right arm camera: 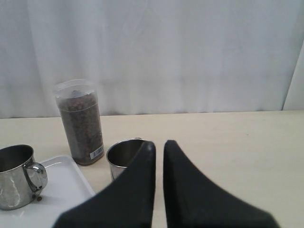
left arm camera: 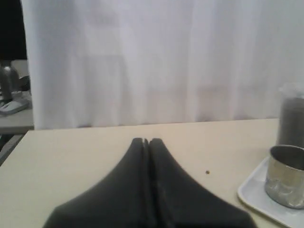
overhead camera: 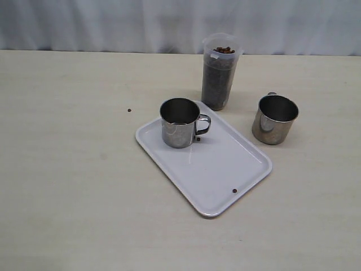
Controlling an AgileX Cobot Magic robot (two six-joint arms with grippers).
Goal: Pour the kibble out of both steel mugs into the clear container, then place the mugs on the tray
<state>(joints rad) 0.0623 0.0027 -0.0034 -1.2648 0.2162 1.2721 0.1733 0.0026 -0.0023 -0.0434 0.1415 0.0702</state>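
Pale table point(overhead camera: 67, 197), shiny steel mug point(overhead camera: 180, 122) on white tray point(overhead camera: 223, 166)

Even, soft, bright lighting, faint shadows, mild glare on steel, wrist views slightly blurred

the tray point(overhead camera: 225, 169) is smooth white plastic with a soft gloss. the tray mug point(overhead camera: 179, 123) and the other mug point(overhead camera: 274, 119) are polished steel, mirror-bright outside, duller grey inside. the container point(overhead camera: 219, 79) is clear, faintly cloudy plastic. the kibble point(overhead camera: 224, 50) looks dry, matt brown. the surface point(overhead camera: 67, 169) is matt, pale, wood-grained. the curtain point(overhead camera: 113, 22) is white cloth. the left fingers point(left arm camera: 128, 190) and right fingers point(right arm camera: 133, 190) are matt black.
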